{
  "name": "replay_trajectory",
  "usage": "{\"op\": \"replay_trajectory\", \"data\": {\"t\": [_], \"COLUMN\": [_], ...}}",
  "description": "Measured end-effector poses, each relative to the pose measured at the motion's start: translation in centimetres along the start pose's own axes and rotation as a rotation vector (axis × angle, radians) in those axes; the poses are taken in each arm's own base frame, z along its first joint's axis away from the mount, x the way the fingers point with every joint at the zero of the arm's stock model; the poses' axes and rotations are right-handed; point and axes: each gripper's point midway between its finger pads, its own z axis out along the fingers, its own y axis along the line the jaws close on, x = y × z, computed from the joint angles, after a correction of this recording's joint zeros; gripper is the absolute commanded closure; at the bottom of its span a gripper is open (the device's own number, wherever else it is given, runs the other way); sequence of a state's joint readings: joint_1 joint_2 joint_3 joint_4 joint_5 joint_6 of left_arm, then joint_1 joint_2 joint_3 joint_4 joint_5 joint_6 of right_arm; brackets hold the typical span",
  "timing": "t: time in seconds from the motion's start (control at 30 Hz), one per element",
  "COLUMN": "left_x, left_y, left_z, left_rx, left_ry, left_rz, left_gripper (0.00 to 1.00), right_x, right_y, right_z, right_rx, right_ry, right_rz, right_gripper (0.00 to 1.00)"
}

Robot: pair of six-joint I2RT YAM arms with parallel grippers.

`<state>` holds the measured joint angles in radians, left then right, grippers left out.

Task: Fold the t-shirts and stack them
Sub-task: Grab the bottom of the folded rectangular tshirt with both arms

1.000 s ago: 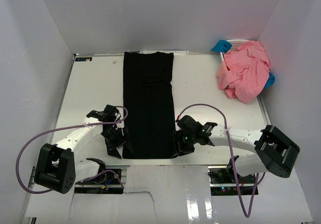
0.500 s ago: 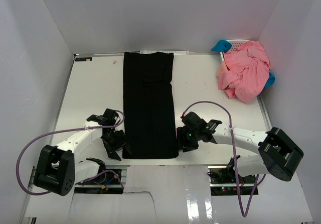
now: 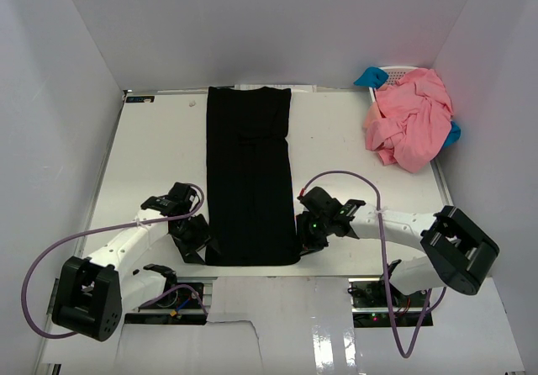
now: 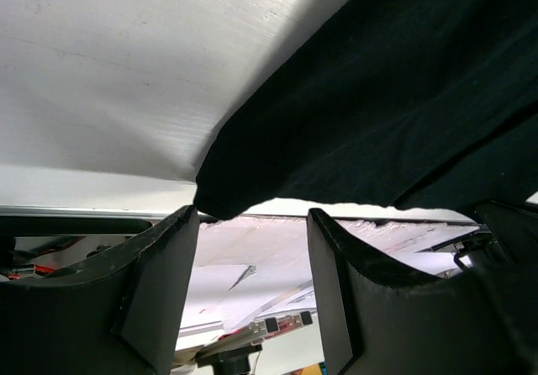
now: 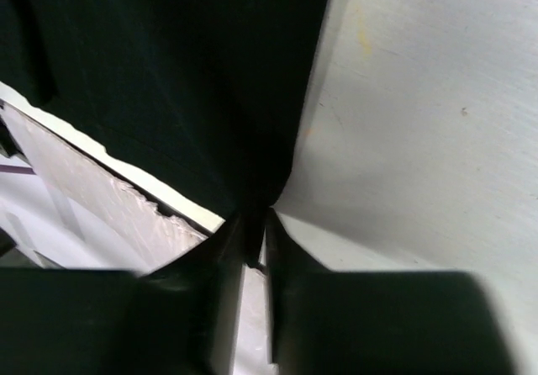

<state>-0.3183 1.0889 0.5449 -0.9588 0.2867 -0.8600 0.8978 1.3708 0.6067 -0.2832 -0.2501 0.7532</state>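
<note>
Black t-shirt (image 3: 249, 173) lying as a long narrow strip down the centre of the white table (image 3: 345, 139), left gripper (image 4: 252, 224) at its lower-left corner, fingers spread and holding nothing, right gripper (image 5: 255, 232) pinched onto the lower-right corner, salmon-pink t-shirts (image 3: 409, 123) heaped at upper right

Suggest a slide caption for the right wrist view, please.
Right gripper pinching a near corner of the black t-shirt at the edge of the table.

The pink shirts (image 3: 409, 123) hide most of the basket (image 3: 402, 71) and part of a blue cloth (image 3: 370, 77). The right pincer (image 5: 255, 239) is blurred in its wrist view, where the black shirt (image 5: 168, 72) runs off the top edge.
</note>
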Motion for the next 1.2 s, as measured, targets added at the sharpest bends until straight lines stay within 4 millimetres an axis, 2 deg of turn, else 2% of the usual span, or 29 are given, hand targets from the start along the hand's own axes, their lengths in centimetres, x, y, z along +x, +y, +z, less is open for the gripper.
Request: {"op": "replay_trajectory", "data": {"t": [0.07,0.23,0.4,0.47,0.73,0.93,0.97,1.03,1.07,1.17,1.2], "left_x": [-0.1,-0.2,-0.3,-0.3,-0.4,-0.5,-0.6,-0.7,-0.8,-0.9,-0.8], "left_y": [0.0,0.1,0.1,0.1,0.7,1.0,1.1,1.0,1.0,0.9,0.9], "left_z": [0.0,0.1,0.2,0.3,0.8,1.1,1.1,1.1,1.2,1.6,1.8], "left_rx": [-0.003,-0.008,-0.014,-0.018,-0.051,-0.077,-0.079,-0.078,-0.077,-0.066,-0.065], "left_ry": [-0.005,-0.012,-0.013,-0.010,-0.009,-0.008,-0.011,-0.016,-0.020,-0.024,-0.019], "left_rz": [-0.002,-0.006,-0.013,-0.013,-0.015,-0.017,-0.018,-0.022,-0.025,-0.026,-0.028], "left_gripper": [0.35,0.38,0.49,0.51,0.48,0.50,0.52,0.64,0.83,0.98,0.99], "right_x": [0.0,-0.1,-0.1,-0.1,0.0,0.0,0.0,0.0,0.0,0.0,0.0], "right_y": [0.1,0.4,0.4,0.4,0.5,0.5,0.5,0.6,0.6,0.8,0.9], "right_z": [0.1,0.2,0.2,0.2,0.2,0.2,0.2,0.1,0.1,0.0,-0.1], "right_rx": [-0.007,-0.019,-0.020,-0.021,-0.025,-0.028,-0.028,-0.031,-0.032,-0.041,-0.044], "right_ry": [0.002,0.002,0.003,0.004,0.006,0.008,0.009,0.010,0.010,0.010,0.009], "right_rz": [0.000,0.002,0.002,0.002,0.002,0.002,0.002,0.002,0.001,0.000,-0.001], "right_gripper": [0.92,0.92,0.92,0.92,0.92,0.92,0.92,0.92,0.92,0.92,0.92]}}
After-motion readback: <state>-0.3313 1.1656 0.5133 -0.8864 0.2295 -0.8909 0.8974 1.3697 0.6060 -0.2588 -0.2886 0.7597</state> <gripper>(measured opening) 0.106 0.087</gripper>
